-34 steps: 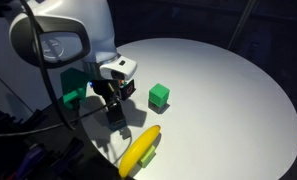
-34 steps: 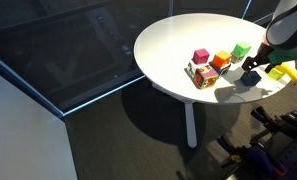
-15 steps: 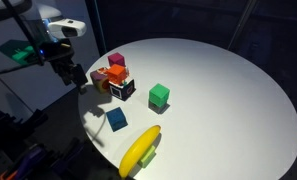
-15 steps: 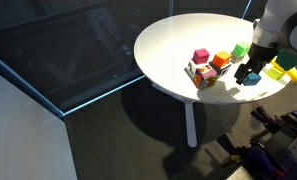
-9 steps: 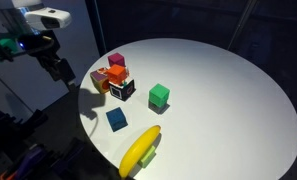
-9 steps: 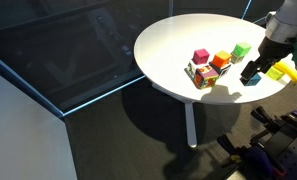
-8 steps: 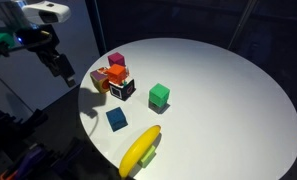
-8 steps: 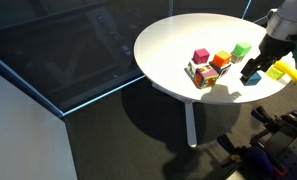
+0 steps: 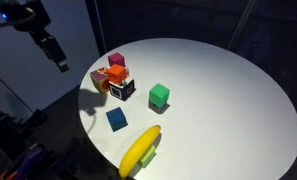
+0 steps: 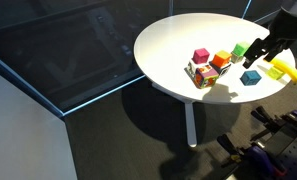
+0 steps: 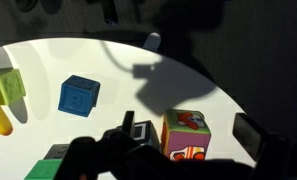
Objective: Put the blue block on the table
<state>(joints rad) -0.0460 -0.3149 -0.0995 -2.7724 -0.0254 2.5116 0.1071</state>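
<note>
The blue block (image 9: 116, 119) lies alone on the round white table (image 9: 218, 90), near its edge, between the cluster of cubes and the banana. It also shows in an exterior view (image 10: 251, 77) and in the wrist view (image 11: 79, 96). My gripper (image 9: 60, 58) (image 10: 258, 50) is open and empty, raised well above and beyond the table's edge, far from the block. In an exterior view it hangs to the side of the cubes. In the wrist view its jaws (image 11: 187, 127) stand wide apart with nothing between them.
A green cube (image 9: 159, 96) sits mid-table. A magenta cube (image 9: 116, 61), an orange cube (image 9: 118, 74) and a patterned cube (image 9: 121, 88) cluster near the edge. A yellow banana (image 9: 140, 150) lies on a green piece at the rim. The floor around is dark.
The gripper has risen and pulled back away from the table, leaving the blue block lying on the tabletop. The block and the other things have not moved.
</note>
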